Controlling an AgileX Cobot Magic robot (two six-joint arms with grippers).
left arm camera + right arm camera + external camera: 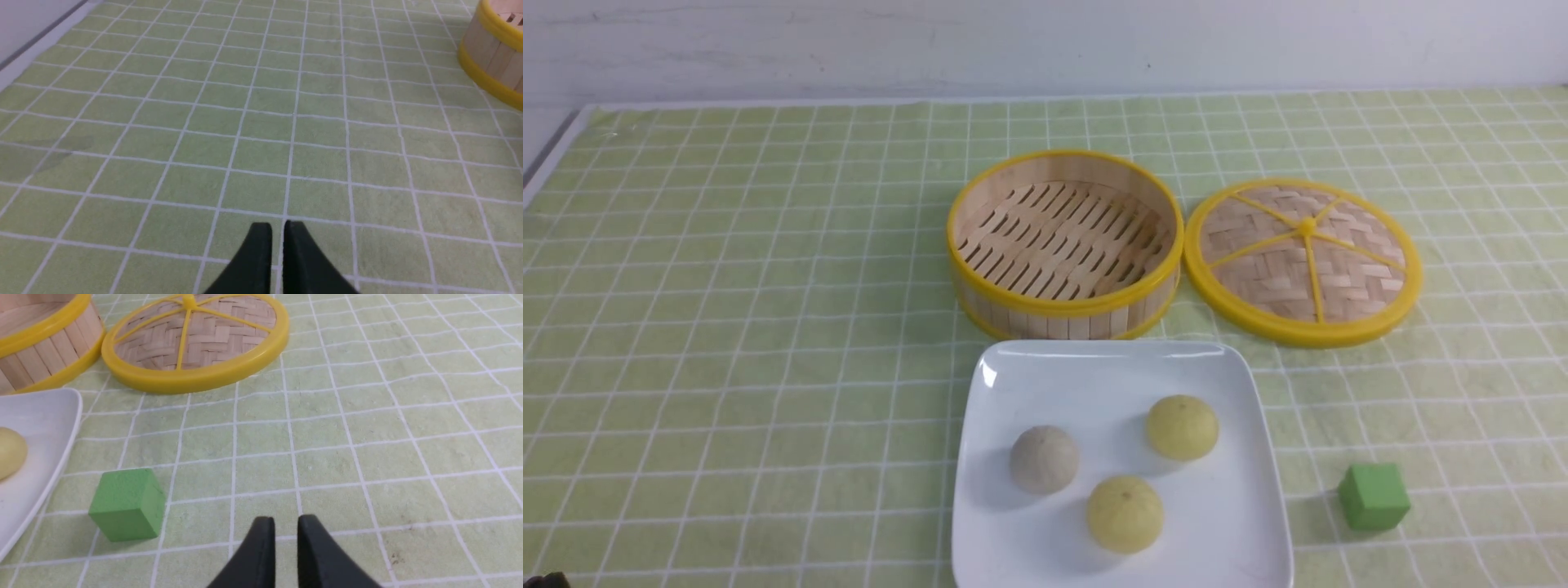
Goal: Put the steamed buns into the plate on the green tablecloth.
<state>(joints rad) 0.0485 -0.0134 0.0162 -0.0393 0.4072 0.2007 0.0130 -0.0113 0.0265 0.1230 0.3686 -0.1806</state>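
Three steamed buns lie in the white square plate (1111, 349) on the green tablecloth (727, 327): a greyish one (1044, 459) and two pale yellow ones (1182, 426) (1125, 514). Only a dark tip of my left gripper shows in the front view, at the bottom left corner. In the left wrist view my left gripper (278, 224) hangs over bare cloth, its fingers a thin slit apart and holding nothing. In the right wrist view my right gripper (286, 518) is over cloth to the right of the plate (41, 416), slightly parted and empty. One yellow bun (10, 451) shows at that view's edge.
Behind the plate stands a round bamboo steamer basket (1064, 245) with nothing in it, also seen from the left wrist (496, 53). Its woven lid (1303, 260) lies flat to its right. A small green cube (1373, 496) (126, 504) sits right of the plate.
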